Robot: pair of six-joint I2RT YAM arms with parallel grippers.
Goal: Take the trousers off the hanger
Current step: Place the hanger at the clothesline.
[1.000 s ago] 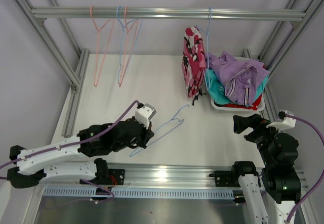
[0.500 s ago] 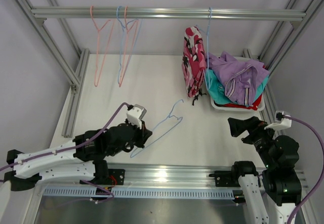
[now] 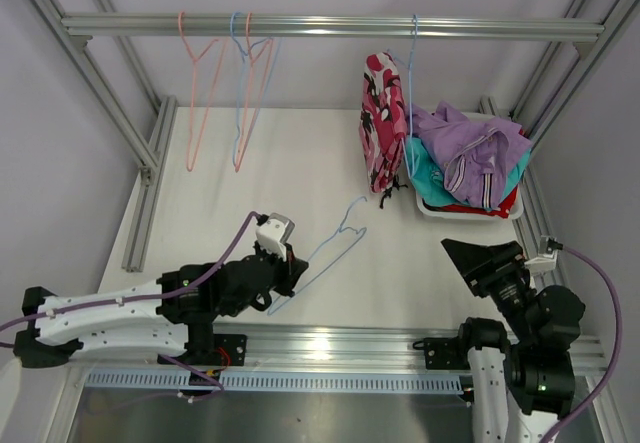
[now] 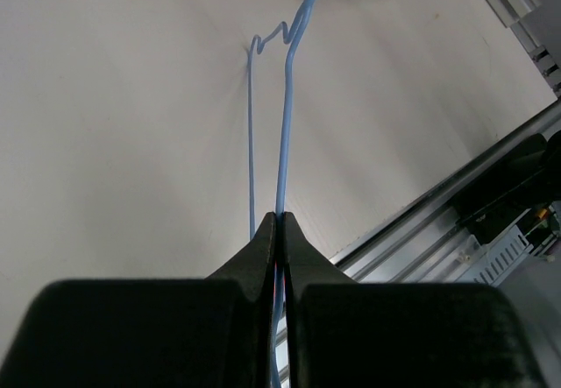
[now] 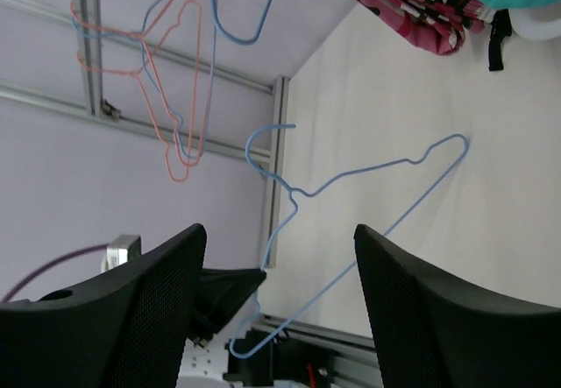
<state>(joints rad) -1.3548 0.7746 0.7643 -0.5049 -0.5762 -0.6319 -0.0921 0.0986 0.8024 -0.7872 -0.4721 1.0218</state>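
Note:
The pink camouflage trousers (image 3: 381, 123) hang from a blue hanger on the top rail (image 3: 330, 27); their lower end also shows in the right wrist view (image 5: 394, 3). Lilac trousers (image 3: 478, 148), teal trousers (image 3: 428, 175) and red trousers (image 3: 470, 209) lie heaped in a white basket (image 3: 428, 211). My left gripper (image 3: 290, 275) is shut on the wire of a bare light-blue hanger (image 3: 335, 243), whose far end rests on the table (image 4: 285, 116). My right gripper (image 3: 480, 263) stands open and empty at the front right, facing that hanger (image 5: 368, 178).
Three bare hangers, two pink (image 3: 200, 93) and one blue (image 3: 240, 93), hang at the rail's left. Aluminium frame posts (image 3: 150, 178) border the white table (image 3: 300, 163) on both sides, and a metal rail (image 3: 330, 341) runs along the front edge.
My left gripper has shifted slightly toward the front with the light-blue hanger still in it. My right arm has drawn back toward the front edge.

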